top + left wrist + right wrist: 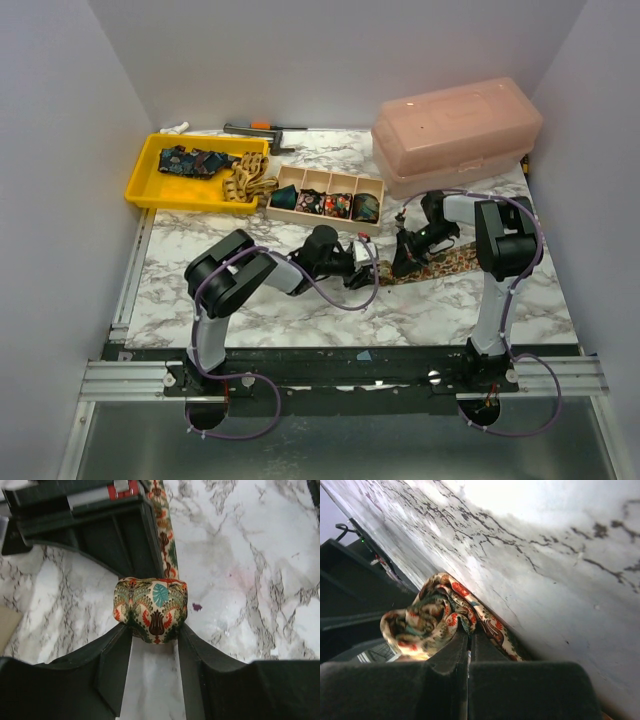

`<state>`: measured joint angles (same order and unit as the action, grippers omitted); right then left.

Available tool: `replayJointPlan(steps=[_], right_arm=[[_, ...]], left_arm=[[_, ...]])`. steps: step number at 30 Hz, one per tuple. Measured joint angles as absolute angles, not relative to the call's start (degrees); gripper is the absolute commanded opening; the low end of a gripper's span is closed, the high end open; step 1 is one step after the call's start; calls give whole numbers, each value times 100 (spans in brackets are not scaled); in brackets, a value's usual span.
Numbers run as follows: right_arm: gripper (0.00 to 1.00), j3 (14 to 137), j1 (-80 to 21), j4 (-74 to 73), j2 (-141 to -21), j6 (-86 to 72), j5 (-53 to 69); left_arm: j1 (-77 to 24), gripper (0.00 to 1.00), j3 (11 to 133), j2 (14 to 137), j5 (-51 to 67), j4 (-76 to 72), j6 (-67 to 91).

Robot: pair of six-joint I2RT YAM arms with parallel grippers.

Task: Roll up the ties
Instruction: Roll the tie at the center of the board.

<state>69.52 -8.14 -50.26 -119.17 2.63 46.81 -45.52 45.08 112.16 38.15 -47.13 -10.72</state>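
Two arms meet mid-table [300, 310] over one patterned tie [452, 262].

Left gripper [152, 632]: fingers [116, 652] set against both sides of the tie's rolled end, a compact coil [151, 609] standing on the marble. Not yet gripping it.

Right gripper [469, 637]: jaws pressed together, no gap showing. Tips are down at the tie, just beside the coil. Whether any cloth is pinched between them, cannot tell.

Unrolled length runs straight from the coil past the right gripper, then lies flat on the marble toward the right arm.

Back left: yellow tray [150, 188] with loose ties, one dark blue [190, 160], one tan [248, 178], the tan one hanging over the tray's right rim.

Beside the tray: wooden box [325, 181], four compartments, rolled ties inside: teal [285, 197], multicoloured [325, 204], dark green [366, 207].

Back right: pink lidded case [455, 135], shut.
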Motion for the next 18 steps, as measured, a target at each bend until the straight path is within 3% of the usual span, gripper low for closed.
replayJointPlan(steps=[6,11,18], right_arm=[[0,6976,-814,-5061,-11939,322,4698],[0,6980,-812,-5065,-11948,353,4729],[0,6973,-812,-5057,-11957,392,4786]], left_arm=[[-4689,44,4897,11246,3817,-4650,-1041],[-4696,55,5076,11404,3824,-4517,-1090],[-4727,54,5398,11813,3693,-4169,-1208]])
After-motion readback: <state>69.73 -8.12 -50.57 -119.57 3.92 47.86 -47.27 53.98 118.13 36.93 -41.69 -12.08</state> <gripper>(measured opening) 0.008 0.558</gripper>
